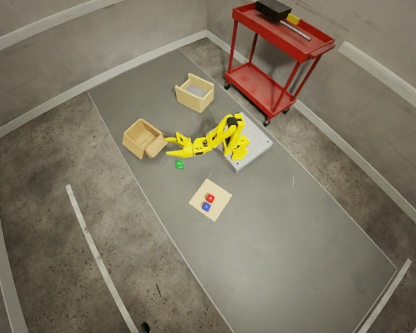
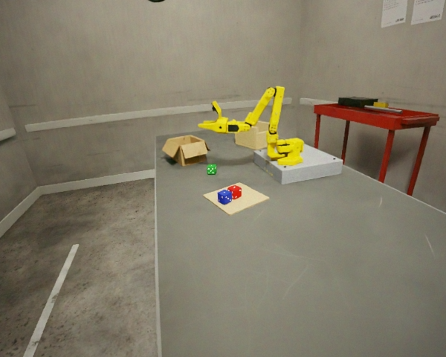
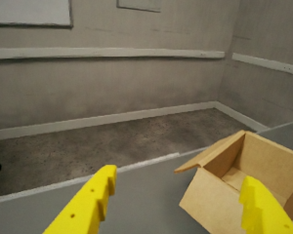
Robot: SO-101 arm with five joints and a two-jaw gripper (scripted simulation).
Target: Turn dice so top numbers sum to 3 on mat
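Note:
The red die (image 1: pixel 210 198) (image 2: pixel 235 191) and the blue die (image 1: pixel 206 207) (image 2: pixel 224 196) sit flat and close together on the square tan mat (image 1: pixel 220 206) (image 2: pixel 250 198). Each appears to show a single pip on top. The green die (image 1: pixel 179 164) (image 2: pixel 212 169) rests flat on the table, off the mat, with five pips on its side facing the exterior camera; its top is too small to read surely. My gripper (image 1: pixel 166 146) (image 2: pixel 207 114) (image 3: pixel 179 176) is open and empty, raised and roughly level, higher than the green die. No die shows in the wrist view.
An open cardboard box (image 1: pixel 143 139) (image 2: pixel 185 151) (image 3: pixel 220 202) stands beyond the fingertips, near the green die. A pale wooden bin (image 1: pixel 195 94) (image 2: pixel 250 137) stands farther back. The arm's grey base block (image 1: pixel 256 143) (image 2: pixel 311 169) is at the right. A red cart (image 1: pixel 262 86) stands beside the table.

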